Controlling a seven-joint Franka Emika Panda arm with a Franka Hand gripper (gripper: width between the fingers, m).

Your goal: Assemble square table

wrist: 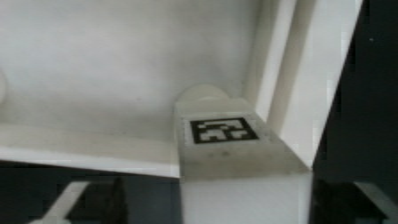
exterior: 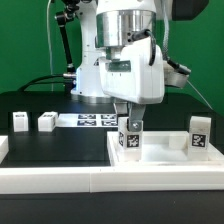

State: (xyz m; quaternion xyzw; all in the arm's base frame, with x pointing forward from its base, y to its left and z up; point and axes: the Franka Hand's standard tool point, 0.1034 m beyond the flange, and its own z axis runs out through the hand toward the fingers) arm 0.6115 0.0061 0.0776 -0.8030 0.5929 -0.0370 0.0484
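We see a black table point(exterior: 40, 145) in front of a plain green wall point(exterior: 20, 40), with the white arm coming down at the middle. A low white border wall point(exterior: 60, 182) runs along the near edge. The marker board point(exterior: 95, 120) lies flat further back.

The tabletop point(exterior: 165, 158) lies flat on the exterior view's right half, hollow side up, its near edge parallel to the border wall. One leg point(exterior: 131, 139) stands upright in it close to the near corner on the exterior view's left, long axis vertical, tagged face towards the exterior camera. In the wrist view we find this leg just beside the tray's raised rim.

The gripper point(exterior: 130, 122) hangs straight over that leg, its jaws to either side of the top. In the wrist view we make out a dark gap beside the leg, so we read the grip as released.

A second leg point(exterior: 199, 135) stands upright further to the exterior view's right. Two more legs point(exterior: 20, 121) point(exterior: 46, 121) sit on the black table at the exterior view's left, well apart from the tray.
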